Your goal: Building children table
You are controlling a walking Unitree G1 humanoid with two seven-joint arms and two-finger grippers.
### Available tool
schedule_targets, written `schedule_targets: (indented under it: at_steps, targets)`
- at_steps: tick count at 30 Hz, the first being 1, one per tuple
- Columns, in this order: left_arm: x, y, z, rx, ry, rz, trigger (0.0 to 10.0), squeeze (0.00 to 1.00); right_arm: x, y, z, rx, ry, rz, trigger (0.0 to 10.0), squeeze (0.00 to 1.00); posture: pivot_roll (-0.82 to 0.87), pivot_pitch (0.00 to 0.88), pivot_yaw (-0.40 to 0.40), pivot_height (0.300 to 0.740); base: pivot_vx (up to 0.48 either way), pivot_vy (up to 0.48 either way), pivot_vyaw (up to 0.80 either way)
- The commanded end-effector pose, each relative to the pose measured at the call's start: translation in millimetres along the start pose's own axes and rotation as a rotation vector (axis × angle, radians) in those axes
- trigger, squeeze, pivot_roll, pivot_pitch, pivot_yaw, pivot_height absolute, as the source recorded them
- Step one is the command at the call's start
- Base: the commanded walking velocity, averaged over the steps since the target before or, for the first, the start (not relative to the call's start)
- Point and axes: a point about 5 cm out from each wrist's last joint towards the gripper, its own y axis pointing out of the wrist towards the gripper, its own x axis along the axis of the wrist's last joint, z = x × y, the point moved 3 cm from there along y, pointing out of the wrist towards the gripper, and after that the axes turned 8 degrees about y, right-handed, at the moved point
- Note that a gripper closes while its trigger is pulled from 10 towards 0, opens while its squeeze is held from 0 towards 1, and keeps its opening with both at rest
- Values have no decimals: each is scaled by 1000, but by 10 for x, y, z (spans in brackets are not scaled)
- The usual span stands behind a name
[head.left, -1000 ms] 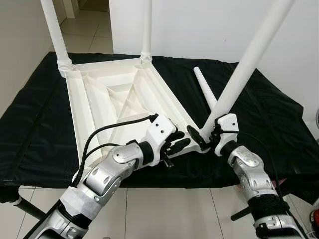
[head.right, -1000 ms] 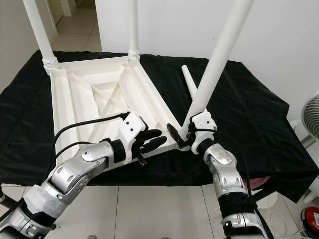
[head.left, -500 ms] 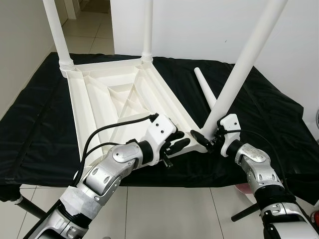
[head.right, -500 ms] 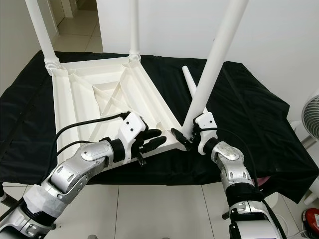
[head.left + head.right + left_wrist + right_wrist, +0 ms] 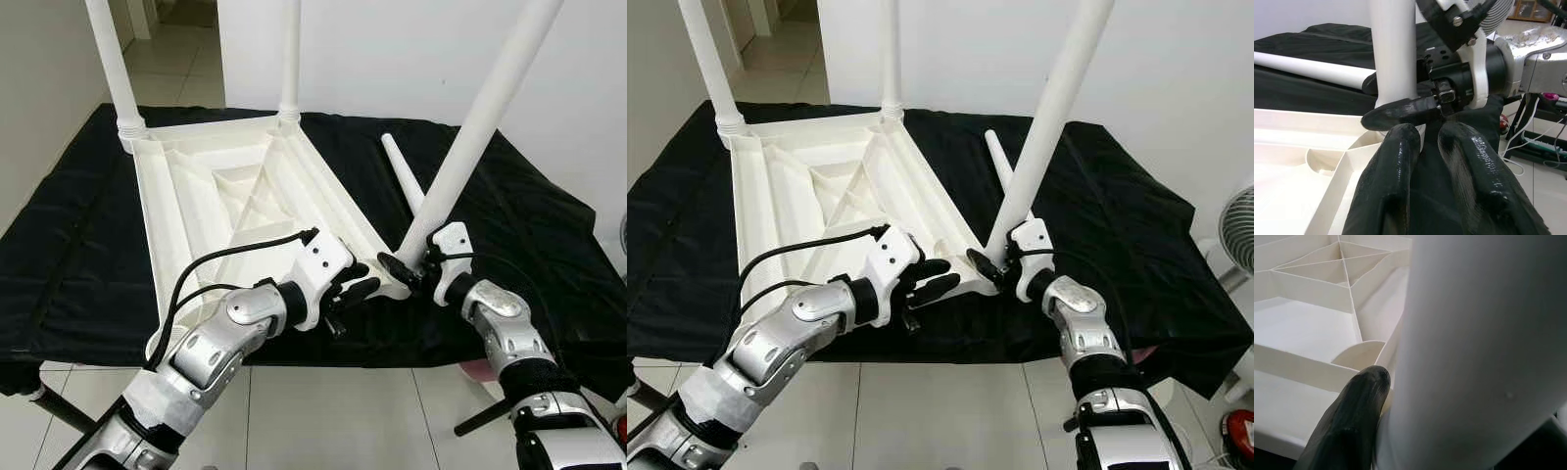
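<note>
The white tabletop (image 5: 186,211) lies upside down on a black cloth. Two white legs (image 5: 111,69) (image 5: 290,54) stand upright in its far corners. At the near right corner a third leg (image 5: 480,113) leans to the right, its foot at the corner socket. My right gripper (image 5: 404,266) is shut on this leg just above its foot; one black finger (image 5: 1347,426) presses against it. My left gripper (image 5: 355,286) hovers at the same corner's front edge, its fingers (image 5: 1396,166) a narrow gap apart with nothing between them. A fourth leg (image 5: 402,171) lies loose on the cloth.
The black cloth (image 5: 549,225) covers the whole work table and drops off at the front edge near my arms. Tiled floor (image 5: 323,411) lies below. A white wall stands behind, and a fan (image 5: 1239,230) is at the far right.
My left gripper has edged right toward the near right corner. My right forearm has swung outward while staying shut on the tilted leg, which stands slightly steeper.
</note>
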Motion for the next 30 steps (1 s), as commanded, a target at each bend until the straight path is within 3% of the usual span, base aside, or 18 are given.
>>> schedule_targets:
  at_steps: [1, 5, 11, 13, 17, 30]
  targets:
    - [21, 7, -92, -97, 11, -7, 10000, 0, -163, 21, 49, -65, 58, 56, 10000, 0, -49, 0, -53, 740, 0, 0, 0]
    - [22, 9, -94, -99, 12, -8, 10000, 0, -141, 44, 73, -91, 78, 43, 10000, 0, -49, 0, -53, 740, 0, 0, 0]
    - [23, 48, -86, -99, 16, -18, 10000, 0, -27, 145, 267, -220, 142, -30, 10000, 0, -76, 0, -55, 740, 0, 0, 0]
    - [23, 48, -86, -99, 16, -18, 10000, 0, -27, 145, 267, -220, 142, -30, 10000, 0, -76, 0, -55, 740, 0, 0, 0]
    - [41, 61, 2, -81, 31, -22, 10000, 0, -30, 157, 343, -403, 196, -54, 10000, 0, -77, 0, -57, 740, 0, 0, 0]
    - [76, 70, 99, -57, 45, -33, 10000, 0, 53, 118, 390, -642, 231, -90, 10000, 0, -74, 0, -75, 740, 0, 0, 0]
